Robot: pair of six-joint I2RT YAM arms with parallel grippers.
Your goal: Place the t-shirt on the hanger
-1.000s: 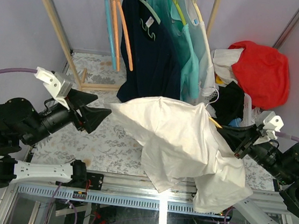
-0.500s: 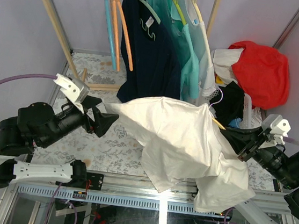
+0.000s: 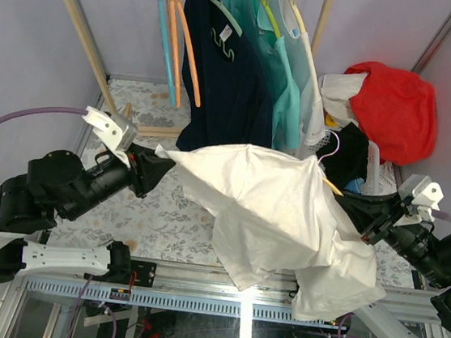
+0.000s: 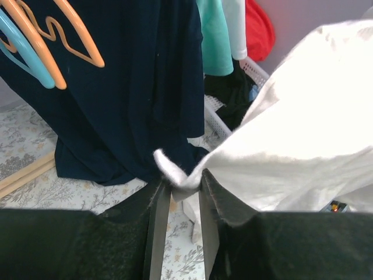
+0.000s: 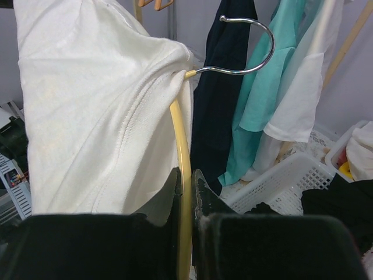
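t-shirt (image 3: 274, 211) hangs mid-air btwn both arms, draped over hanger (image 5: 181, 134); metal hook (image 5: 247, 44) pokes out at a ribbed seam. Left end effector (image 4: 179, 188) nearly closed, pinching a white fabric corner. Right end effector (image 5: 185, 178) clamped tight on hanger's yellow bar. Navy shirt (image 3: 226, 87) on rack (image 3: 83, 22) behind: pale neck print, too small to read.

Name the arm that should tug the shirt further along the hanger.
Left. The left fingers already pinch the shirt at its edge; the right fingers clamp the hanger and must hold it.
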